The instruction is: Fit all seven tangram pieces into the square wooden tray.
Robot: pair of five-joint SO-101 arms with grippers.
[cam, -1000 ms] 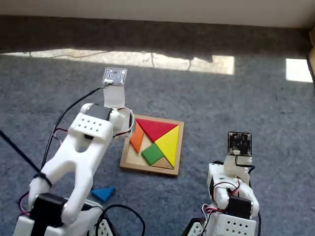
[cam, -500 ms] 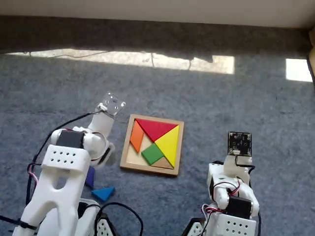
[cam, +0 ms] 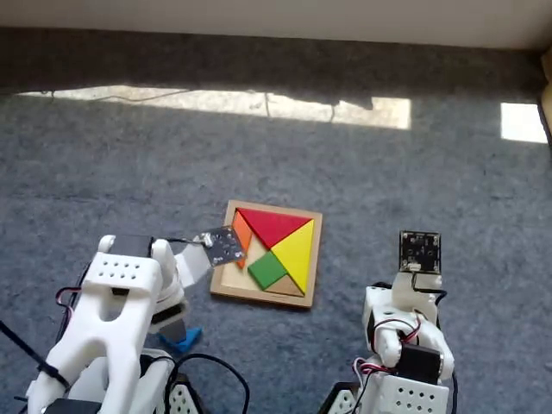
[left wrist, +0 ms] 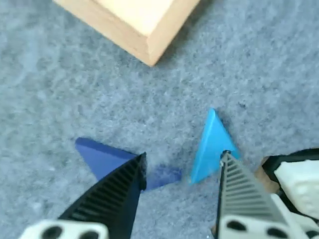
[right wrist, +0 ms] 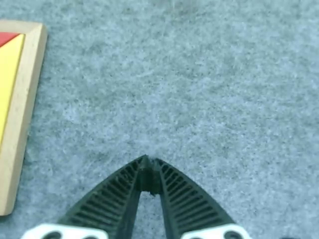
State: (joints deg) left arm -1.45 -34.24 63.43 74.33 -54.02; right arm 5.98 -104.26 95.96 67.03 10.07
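The left hand (left wrist: 183, 157) is hanging spread over the grey-covered bench (cam: 448, 172), with two loose pieces lying by its fingertips. One finger is covering part of a dark blue piece (left wrist: 102, 158), so its full shape is unclear. A light blue triangle (left wrist: 212, 142) is slipping behind the other finger. From above, the left arm (cam: 116, 310) is hiding the dark blue piece but only part of the light blue one.

The wooden tray (cam: 222, 289) is lying close by, holding a red triangle (cam: 272, 226), yellow triangle (cam: 297, 250), green square (cam: 266, 270) and orange piece (cam: 241, 241). A camera board (cam: 222, 246) is overlapping the orange piece.

The right hand (right wrist: 148, 169) is hovering pressed together beside the tray's cut-off rim.
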